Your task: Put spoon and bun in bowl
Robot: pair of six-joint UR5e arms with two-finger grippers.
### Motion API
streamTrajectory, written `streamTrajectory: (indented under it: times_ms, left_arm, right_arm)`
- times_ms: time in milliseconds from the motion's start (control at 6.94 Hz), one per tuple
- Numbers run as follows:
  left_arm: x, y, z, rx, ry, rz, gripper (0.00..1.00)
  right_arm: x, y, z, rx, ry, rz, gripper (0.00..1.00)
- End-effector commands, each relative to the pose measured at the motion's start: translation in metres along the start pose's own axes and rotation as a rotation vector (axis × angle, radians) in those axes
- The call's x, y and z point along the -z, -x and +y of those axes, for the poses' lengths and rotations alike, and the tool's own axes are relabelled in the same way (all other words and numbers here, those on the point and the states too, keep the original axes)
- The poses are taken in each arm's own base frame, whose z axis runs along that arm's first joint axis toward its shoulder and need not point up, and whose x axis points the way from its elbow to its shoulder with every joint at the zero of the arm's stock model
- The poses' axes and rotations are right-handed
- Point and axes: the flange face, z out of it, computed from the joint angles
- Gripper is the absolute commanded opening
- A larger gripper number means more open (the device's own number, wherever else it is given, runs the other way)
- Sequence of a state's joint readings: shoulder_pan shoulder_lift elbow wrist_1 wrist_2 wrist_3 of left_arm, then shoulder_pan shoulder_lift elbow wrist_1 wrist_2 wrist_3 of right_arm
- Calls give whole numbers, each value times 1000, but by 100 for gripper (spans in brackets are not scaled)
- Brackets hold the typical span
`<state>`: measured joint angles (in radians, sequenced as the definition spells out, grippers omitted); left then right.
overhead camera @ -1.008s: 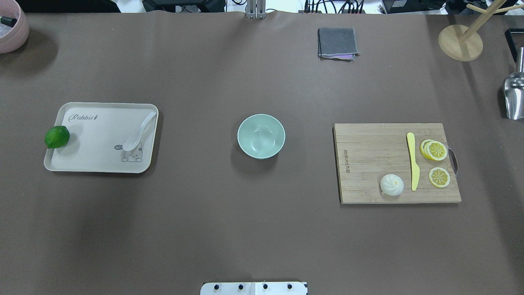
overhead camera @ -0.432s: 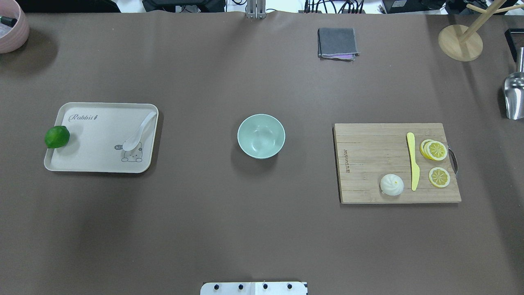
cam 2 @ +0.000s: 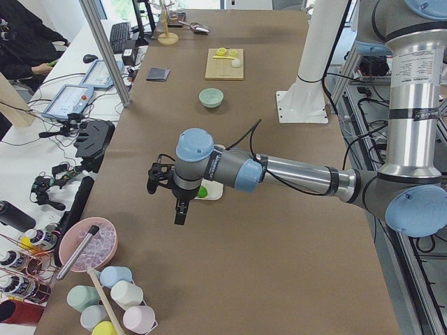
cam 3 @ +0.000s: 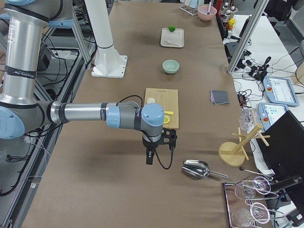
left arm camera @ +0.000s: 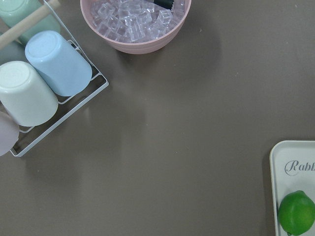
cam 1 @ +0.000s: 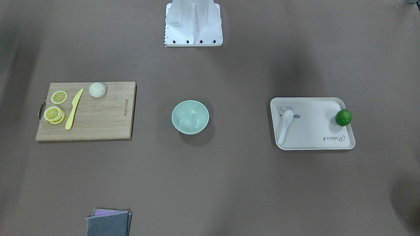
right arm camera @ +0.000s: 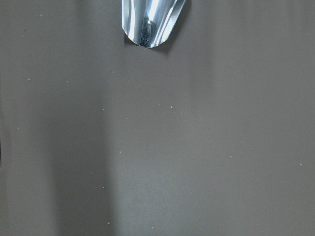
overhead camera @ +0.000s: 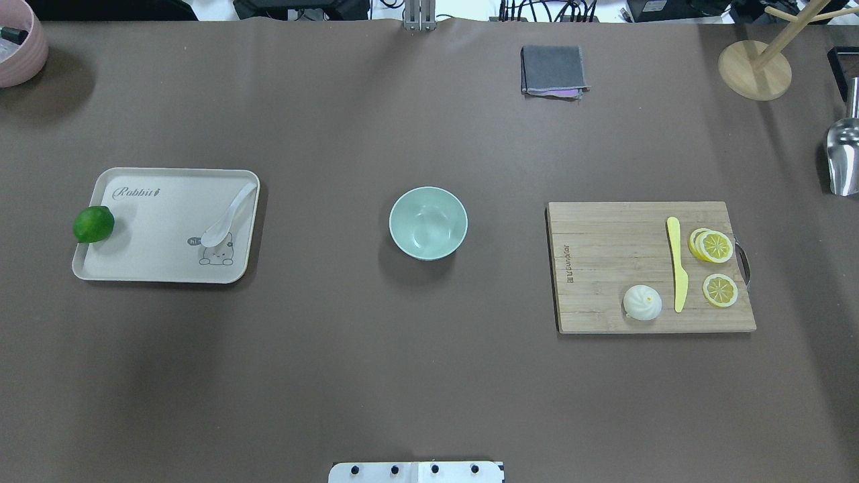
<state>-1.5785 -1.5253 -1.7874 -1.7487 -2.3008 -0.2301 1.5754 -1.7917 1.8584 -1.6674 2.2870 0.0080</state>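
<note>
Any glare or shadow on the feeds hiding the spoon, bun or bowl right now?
Overhead: spoon, bun and bowl are sharp and evenly lit, each with a soft short shadow. Front-facing: broad dim patches lie on bare table only. Right wrist: strong glare on the metal scoop; none of the three shows.

Overhead and front-facing cameras look steeply down from opposite sides, sharing the bowl (overhead camera: 428, 223); two end cameras look along the surface (cam 2: 279, 279); both wrist cameras face it closely.
</note>
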Motion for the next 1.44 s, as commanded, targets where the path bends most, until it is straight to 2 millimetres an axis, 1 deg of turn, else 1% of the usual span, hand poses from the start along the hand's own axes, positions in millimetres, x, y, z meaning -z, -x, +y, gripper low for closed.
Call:
streamTrajectory:
  times_ms: [0,432,576,720,864,1008,1153,1297]
  left_arm:
    - [0,-1,0,-2,1,1,98]
    - [-1,0,0,-2,1,1,98]
    - [2,-3,-1,-8,-6,2,98]
    - [9,-12,-4,-37,-35,13,98]
    - [13,-38,-17,-102,-63,49,98]
    - [8,-82,-27,-221,-90,117,98]
    - [-4,-127,-21,-379,-146,222,98]
    - [-10,-165,-21,-371,-167,286,98]
  right_arm:
    - [1,1,0,3,-3,0,100]
    - [3,3,-2,7,-8,0,100]
    - [3,3,-2,7,-8,0,100]
    - [4,3,-2,6,-9,0,100]
    - [9,8,-5,17,-21,-2,100]
    - [17,17,-7,35,-36,-23,100]
    - [35,35,-25,103,-106,-25,100]
    - [42,48,-30,136,-137,-85,100]
